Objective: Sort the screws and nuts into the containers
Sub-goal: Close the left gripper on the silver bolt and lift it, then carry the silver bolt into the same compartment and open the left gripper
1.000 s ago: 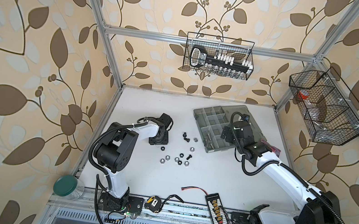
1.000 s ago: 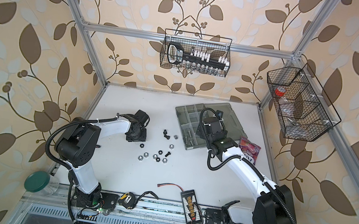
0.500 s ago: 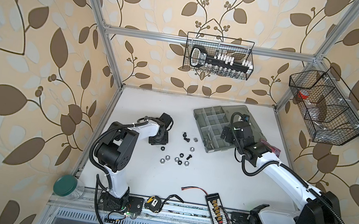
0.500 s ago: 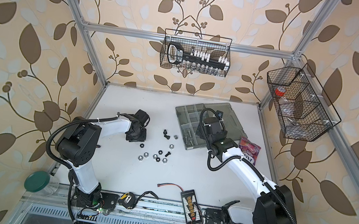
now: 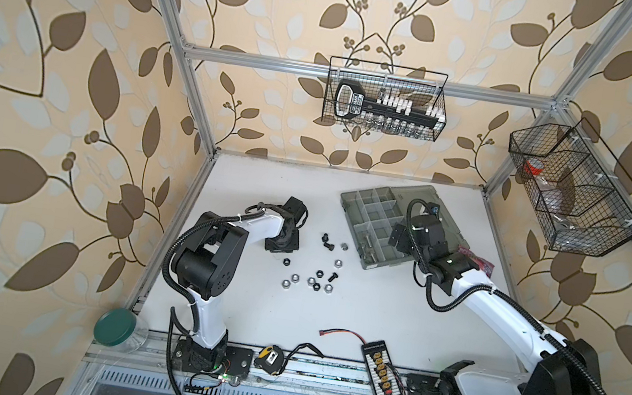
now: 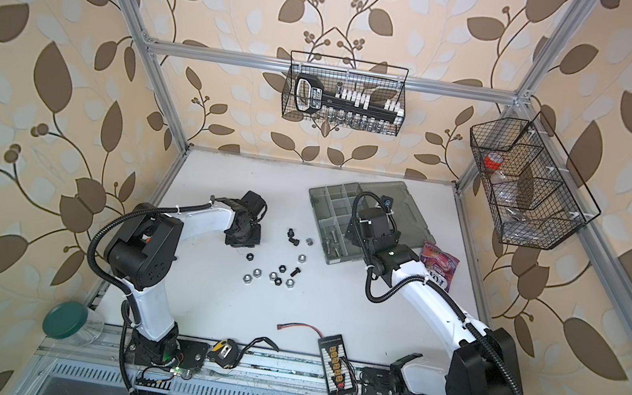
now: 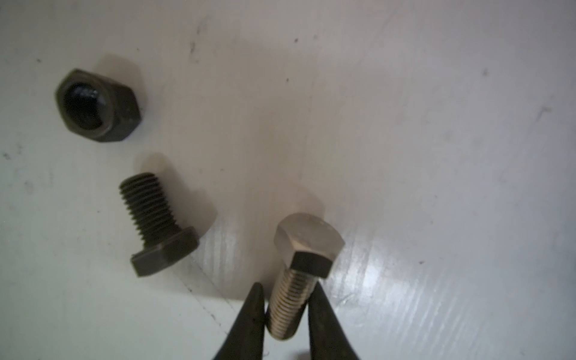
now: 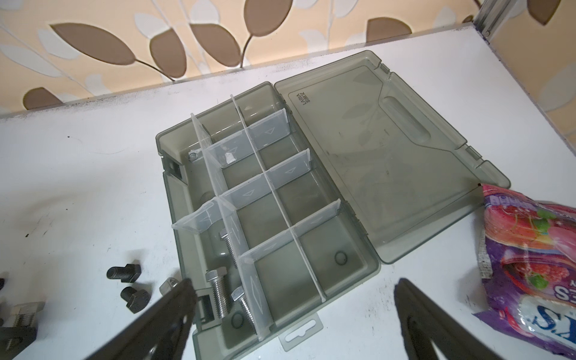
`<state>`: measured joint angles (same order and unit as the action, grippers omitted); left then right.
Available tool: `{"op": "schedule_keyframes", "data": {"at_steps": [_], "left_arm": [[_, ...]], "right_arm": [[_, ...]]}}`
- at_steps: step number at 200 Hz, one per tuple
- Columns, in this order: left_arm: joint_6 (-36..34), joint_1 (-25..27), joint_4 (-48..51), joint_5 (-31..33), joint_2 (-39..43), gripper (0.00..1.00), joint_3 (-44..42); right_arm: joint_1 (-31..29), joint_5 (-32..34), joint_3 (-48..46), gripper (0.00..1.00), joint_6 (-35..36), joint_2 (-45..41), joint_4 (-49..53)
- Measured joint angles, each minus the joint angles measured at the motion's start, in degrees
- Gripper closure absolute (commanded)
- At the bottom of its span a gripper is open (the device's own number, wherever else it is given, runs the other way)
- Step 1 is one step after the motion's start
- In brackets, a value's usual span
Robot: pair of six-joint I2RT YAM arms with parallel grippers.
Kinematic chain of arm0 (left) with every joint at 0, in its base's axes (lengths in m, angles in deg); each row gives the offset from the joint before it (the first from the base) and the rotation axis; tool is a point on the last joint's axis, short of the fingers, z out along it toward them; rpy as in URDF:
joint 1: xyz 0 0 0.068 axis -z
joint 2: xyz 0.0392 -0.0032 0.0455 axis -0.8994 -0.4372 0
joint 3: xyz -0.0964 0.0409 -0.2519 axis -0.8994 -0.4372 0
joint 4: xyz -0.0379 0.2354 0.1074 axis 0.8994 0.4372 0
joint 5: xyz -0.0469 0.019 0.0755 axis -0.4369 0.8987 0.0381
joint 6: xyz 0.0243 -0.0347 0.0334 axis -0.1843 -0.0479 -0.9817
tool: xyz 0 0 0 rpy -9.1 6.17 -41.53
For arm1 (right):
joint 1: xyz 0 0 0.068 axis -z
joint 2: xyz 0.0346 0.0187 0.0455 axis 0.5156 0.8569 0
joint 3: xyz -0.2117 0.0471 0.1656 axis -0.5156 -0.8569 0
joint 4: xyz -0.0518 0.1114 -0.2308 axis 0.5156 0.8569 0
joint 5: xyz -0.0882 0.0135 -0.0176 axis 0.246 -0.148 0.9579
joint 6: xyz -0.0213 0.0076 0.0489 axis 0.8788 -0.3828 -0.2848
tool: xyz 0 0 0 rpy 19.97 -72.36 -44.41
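My left gripper (image 7: 286,291) is closing on the threaded shaft of a silver screw (image 7: 308,240) lying on the white table. A black screw (image 7: 156,218) and a black nut (image 7: 96,106) lie beside it. In both top views this gripper (image 5: 281,244) points down at the left of the loose screws and nuts (image 5: 311,277). My right gripper (image 8: 294,282) hangs open, holding nothing, over the near end of the grey organizer case (image 8: 170,187). One of the containers holds three silver screws (image 8: 218,293). The rest that I see look empty.
The case lid (image 8: 389,156) lies open flat. A purple sweets bag (image 8: 530,265) sits right of the case. At the front edge are a tape measure (image 5: 268,357), a connector board (image 5: 379,360) and a green-lidded jar (image 5: 115,328). Wire baskets (image 5: 384,105) hang on the walls.
The left jaws are closing on the silver screw. Neither arm has visibly shifted in the top views, and the right gripper has stayed open.
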<state>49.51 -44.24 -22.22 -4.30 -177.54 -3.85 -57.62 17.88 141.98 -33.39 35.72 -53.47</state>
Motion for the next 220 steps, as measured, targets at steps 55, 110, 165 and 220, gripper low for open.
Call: {"op": "schedule_keyframes", "data": {"at_steps": [55, 110, 165, 220], "left_arm": [[-0.4, 0.0, 0.3, 0.4, -1.2, 0.95, 1.6], [-0.4, 0.5, 0.3, 0.4, -1.0, 0.98, 1.7], [1.2, 8.1, 2.9, -1.2, 0.1, 0.98, 3.6], [4.0, 18.9, 2.3, -4.5, -0.2, 0.98, 13.9]], "right_arm": [[0.0, 0.0, 0.0, 0.0, 0.0, 0.0, 0.0], [0.0, 0.0, 0.0, 0.0, 0.0, 0.0, 0.0], [0.0, 0.0, 0.0, 0.0, 0.0, 0.0, -0.1], [0.0, 0.0, -0.1, 0.0, -0.2, -0.9, -0.1]]}}
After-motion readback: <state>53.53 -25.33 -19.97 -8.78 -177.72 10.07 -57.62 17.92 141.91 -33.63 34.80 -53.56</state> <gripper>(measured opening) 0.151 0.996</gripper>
